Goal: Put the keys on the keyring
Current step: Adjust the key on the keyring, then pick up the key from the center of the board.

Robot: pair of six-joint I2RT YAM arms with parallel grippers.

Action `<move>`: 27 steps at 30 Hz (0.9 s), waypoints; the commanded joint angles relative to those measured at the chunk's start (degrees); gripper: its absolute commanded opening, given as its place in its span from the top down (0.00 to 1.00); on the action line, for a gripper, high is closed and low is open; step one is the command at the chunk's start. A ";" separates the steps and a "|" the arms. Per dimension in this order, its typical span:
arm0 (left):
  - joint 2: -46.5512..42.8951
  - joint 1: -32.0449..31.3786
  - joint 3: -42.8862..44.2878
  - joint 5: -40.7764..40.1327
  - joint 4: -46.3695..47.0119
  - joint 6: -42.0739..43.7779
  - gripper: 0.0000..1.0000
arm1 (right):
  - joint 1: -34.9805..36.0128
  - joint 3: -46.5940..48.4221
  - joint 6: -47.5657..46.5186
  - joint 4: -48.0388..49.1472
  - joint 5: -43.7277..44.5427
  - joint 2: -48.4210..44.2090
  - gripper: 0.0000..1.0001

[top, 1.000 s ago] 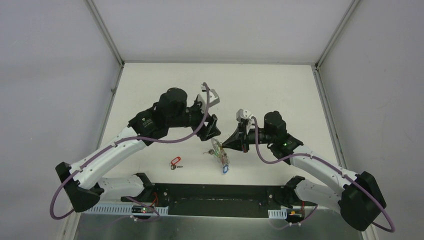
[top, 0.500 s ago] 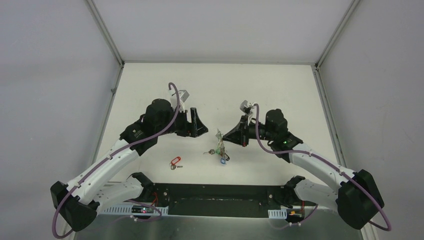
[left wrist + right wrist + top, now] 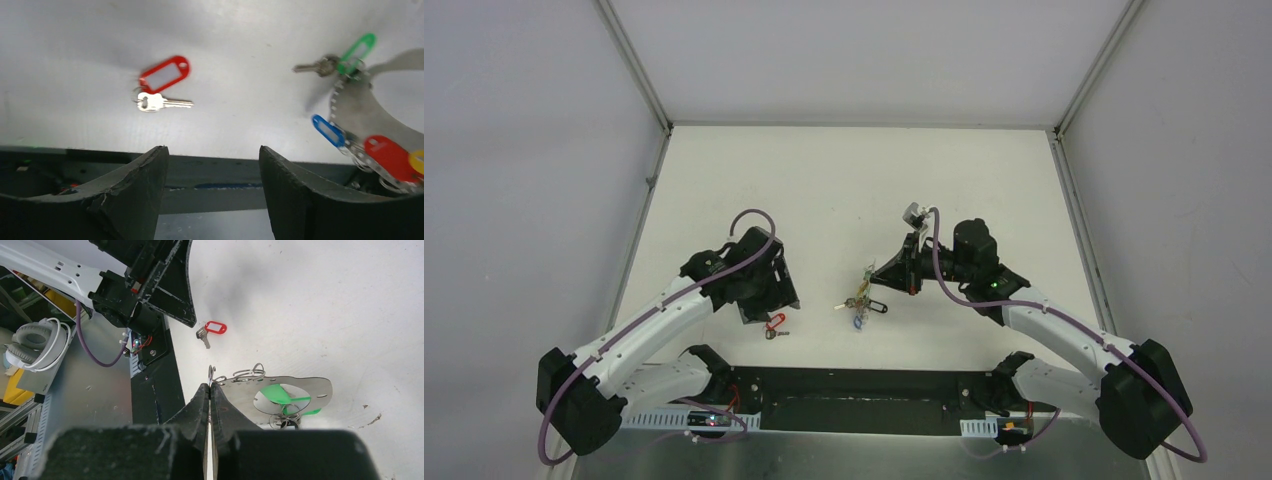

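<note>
A loose key with a red tag [image 3: 163,75] and a silver blade [image 3: 161,102] lies flat on the white table, also seen in the top view as the red key [image 3: 773,323]. My left gripper [image 3: 211,150] hovers open just near of it with nothing between the fingers [image 3: 145,172]; from above, the left gripper [image 3: 762,308] sits right beside the key. My right gripper [image 3: 210,386] is shut on the edge of the grey keyring [image 3: 305,386], holding it above the table. On the keyring [image 3: 357,110] hang a green-tagged key [image 3: 356,50] and blue [image 3: 327,131] and red tags [image 3: 391,156].
The black base rail [image 3: 854,385] runs along the table's near edge, just behind the left fingers. White enclosure walls and metal frame posts [image 3: 634,70] bound the table. Headphones [image 3: 37,342] lie off the table near the left arm's base.
My left arm has swung away from the keyring, back and down to the near left, ending over the red key. The right gripper stayed shut, the keyring shifting slightly.
</note>
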 commanded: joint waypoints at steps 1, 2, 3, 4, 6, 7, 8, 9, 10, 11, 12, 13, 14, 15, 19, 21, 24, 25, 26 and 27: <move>2.33 0.30 1.02 -11.80 -10.92 -4.81 0.33 | -0.23 2.26 -0.57 1.80 -0.90 -1.66 1.00; 2.98 0.25 1.37 -13.81 -12.43 -5.36 0.35 | -0.26 2.27 -0.58 1.56 -0.92 -1.70 1.00; 3.76 0.29 1.86 -15.87 -14.09 -6.39 0.36 | -0.23 2.27 -0.62 1.41 -1.06 -1.78 1.00; 4.61 0.30 2.36 -17.44 -15.65 -7.19 0.38 | -0.22 2.27 -0.68 1.10 -1.09 -1.84 1.00; 6.18 0.30 2.68 -19.75 -17.19 -8.07 0.40 | -0.21 2.18 -0.83 0.73 -1.10 -1.97 1.00; 6.86 0.30 2.39 -20.26 -17.28 -8.25 0.41 | -0.21 2.12 -0.82 0.60 -1.14 -2.10 1.00; 7.44 0.30 1.95 -20.25 -17.09 -8.63 0.41 | -0.26 2.10 -0.88 0.53 -1.18 -2.07 1.00; 7.95 0.30 1.31 -19.98 -16.19 -8.63 0.42 | -0.22 2.05 -0.88 0.49 -1.18 -2.12 1.00; 8.16 0.30 0.49 -19.46 -15.12 -8.48 0.43 | -0.24 2.01 -0.87 0.35 -1.18 -2.15 1.00; 8.30 0.30 -0.58 -18.93 -13.48 -8.22 0.44 | -0.26 2.00 -0.83 0.40 -1.26 -2.15 1.00; 8.25 0.30 -1.80 -18.39 -11.84 -8.16 0.45 | -0.27 1.96 -0.85 0.28 -1.27 -2.15 1.00; 8.04 0.30 -2.99 -17.67 -9.85 -7.90 0.47 | -0.23 1.92 -0.81 0.25 -1.32 -2.19 1.00; 7.82 0.29 -4.29 -17.06 -7.86 -7.78 0.48 | -0.23 1.92 -0.86 0.26 -1.36 -2.23 1.00; 7.49 0.36 -5.54 -16.44 -6.13 -7.78 0.49 | -0.22 1.92 -0.87 0.29 -1.40 -2.24 1.00; 7.19 0.92 -8.91 -14.40 -0.77 -7.61 0.50 | -0.27 1.75 -0.72 0.26 -1.69 -2.41 1.00; 7.83 1.40 -9.61 -13.73 0.75 -7.35 0.51 | -0.23 1.78 -0.72 0.26 -1.79 -2.50 1.00; 9.51 2.10 -9.88 -12.99 3.27 -6.56 0.53 | -0.24 1.83 -0.65 0.24 -1.98 -2.36 1.00; 10.44 2.32 -9.76 -12.85 3.79 -6.37 0.55 | -0.23 1.94 -0.63 0.25 -2.02 -2.33 1.00; 11.16 2.46 -9.60 -12.94 4.03 -6.25 0.58 | -0.22 2.00 -0.65 0.27 -2.25 -2.33 1.00; 12.00 2.56 -9.27 -13.00 4.09 -6.09 0.60 | -0.21 2.08 -0.59 0.26 -2.38 -2.38 1.00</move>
